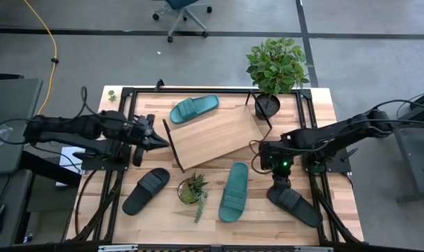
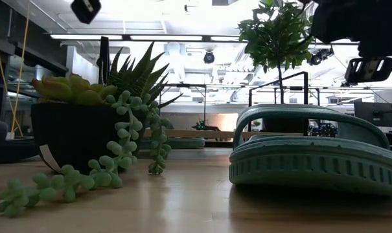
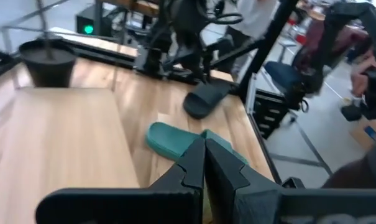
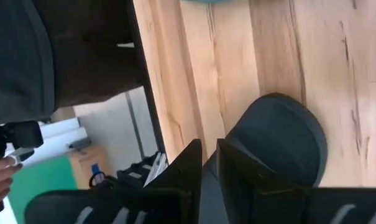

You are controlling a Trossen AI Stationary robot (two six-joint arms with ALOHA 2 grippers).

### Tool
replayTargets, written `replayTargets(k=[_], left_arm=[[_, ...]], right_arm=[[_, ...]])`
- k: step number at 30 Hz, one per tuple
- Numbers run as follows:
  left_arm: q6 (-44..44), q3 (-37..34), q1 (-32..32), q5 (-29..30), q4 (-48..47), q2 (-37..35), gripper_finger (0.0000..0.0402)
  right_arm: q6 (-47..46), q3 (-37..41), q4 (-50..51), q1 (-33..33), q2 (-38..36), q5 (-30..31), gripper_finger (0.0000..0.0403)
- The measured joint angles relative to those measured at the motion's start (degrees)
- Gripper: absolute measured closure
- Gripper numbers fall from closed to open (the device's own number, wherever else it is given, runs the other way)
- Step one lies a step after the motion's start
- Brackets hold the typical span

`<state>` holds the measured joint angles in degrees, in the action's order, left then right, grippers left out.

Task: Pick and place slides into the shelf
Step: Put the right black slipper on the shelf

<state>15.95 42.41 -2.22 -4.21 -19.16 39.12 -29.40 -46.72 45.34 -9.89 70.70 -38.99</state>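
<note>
Plainly matte, wide-strapped black slide point(image 1: 294, 203)

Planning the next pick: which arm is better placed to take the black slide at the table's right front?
The right. Its gripper hangs directly over that black slide, jaws nearly shut. The left gripper sits across the table at the shelf's left end, far from it.

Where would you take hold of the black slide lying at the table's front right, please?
Probably across the wide strap of the black slide, from straight above: it lies flat, sole down, and the raised strap gives the right gripper's fingers an edge to close on.
</note>
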Motion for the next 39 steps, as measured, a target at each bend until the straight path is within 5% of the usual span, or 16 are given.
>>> replayTargets(k=[7,18,24,39], left_arm=[[-7.23,7.39,0.0,-2.3,-2.94,5.21,0.0401],[-19.43,26.33,0.0,-3.04,-29.15,13.89,0.0401],[-20.19,27.21,0.04,-8.17,-33.67,15.03,0.0401],[-13.87,27.23,0.0,-3.45,-35.35,15.54,0.0401]], right_arm=[[3.63,0.0,2.08,1.63,3.61,-1.76,0.0363],[9.54,-0.01,2.53,3.81,12.15,-6.52,0.0363],[15.67,0.0,4.67,3.91,15.33,-12.1,0.0363],[27.82,-0.02,5.41,3.68,16.06,-8.37,0.0353]])
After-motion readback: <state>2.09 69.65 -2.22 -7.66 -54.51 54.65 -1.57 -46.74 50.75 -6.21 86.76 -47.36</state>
